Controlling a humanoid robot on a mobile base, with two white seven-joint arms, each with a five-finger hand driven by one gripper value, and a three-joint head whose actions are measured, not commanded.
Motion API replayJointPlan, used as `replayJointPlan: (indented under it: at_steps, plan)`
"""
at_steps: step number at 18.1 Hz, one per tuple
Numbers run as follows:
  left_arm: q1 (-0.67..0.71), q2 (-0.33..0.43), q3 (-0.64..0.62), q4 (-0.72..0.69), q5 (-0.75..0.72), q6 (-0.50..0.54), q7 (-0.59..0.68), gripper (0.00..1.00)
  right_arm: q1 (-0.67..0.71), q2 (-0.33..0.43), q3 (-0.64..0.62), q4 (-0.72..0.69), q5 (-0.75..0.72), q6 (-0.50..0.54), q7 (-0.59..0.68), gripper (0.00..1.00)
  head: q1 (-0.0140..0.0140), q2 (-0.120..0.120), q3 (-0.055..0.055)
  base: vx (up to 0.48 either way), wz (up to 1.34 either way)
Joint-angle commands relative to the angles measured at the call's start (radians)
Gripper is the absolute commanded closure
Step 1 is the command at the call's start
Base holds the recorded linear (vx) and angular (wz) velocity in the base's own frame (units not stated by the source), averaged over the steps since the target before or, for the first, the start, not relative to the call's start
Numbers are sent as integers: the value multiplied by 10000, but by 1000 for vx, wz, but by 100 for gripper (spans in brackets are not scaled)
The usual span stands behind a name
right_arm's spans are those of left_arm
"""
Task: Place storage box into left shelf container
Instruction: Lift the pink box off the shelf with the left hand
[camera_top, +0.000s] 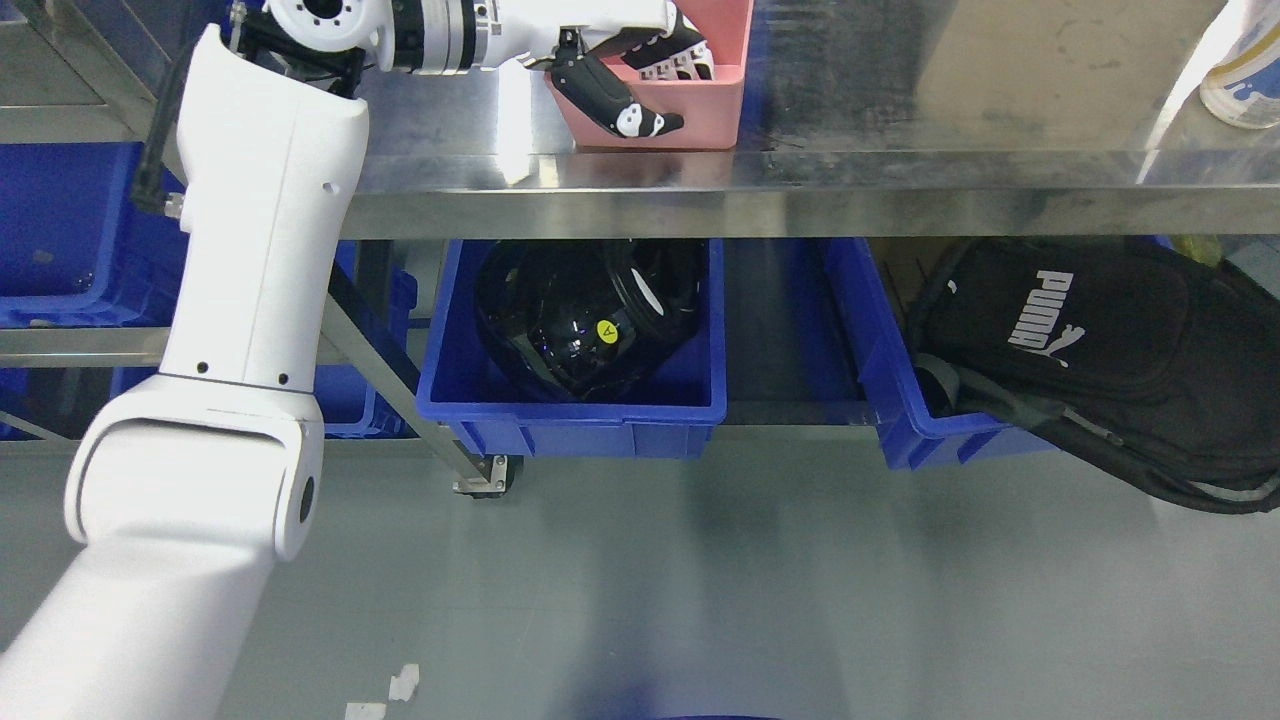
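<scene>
One left hand (640, 75) clamps the smooth pink plastic storage box's (700, 110) rim, thumb outside, on the brushed steel desk (900, 150).

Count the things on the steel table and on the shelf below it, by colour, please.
Pink storage box, on the table, held by the left hand: 1
Blue bins: 2
Black helmet: 1
Black bag: 1
White bottle, cut by the edge: 1
Total: 6
</scene>
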Motion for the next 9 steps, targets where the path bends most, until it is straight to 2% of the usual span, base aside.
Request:
replayJointPlan:
  at_steps: [1, 3, 5, 7, 9]
  plan:
    - [233, 70, 2994, 432, 2101, -61, 98, 100, -31, -175, 0, -174, -215, -9, -12, 0, 0, 0, 0, 4, 25]
    - [509, 70, 3010, 326, 3880, -76, 282, 100, -46, -175, 0, -174, -215, -9, -13, 0, 0, 0, 0, 3, 21]
    - [709, 70, 3040, 233, 4987, -213, 741, 100, -46, -175, 0, -174, -215, -9, -13, 0, 0, 0, 0, 2, 16]
    - [1167, 70, 2965, -194, 6411, -657, 1475, 100, -31, -175, 0, -174, -215, -9, -12, 0, 0, 0, 0, 0, 0]
    - [1551, 70, 2827, -852, 7061, -1101, 2486, 100, -31, -175, 0, -174, -215, -9, -12, 0, 0, 0, 0, 0, 0]
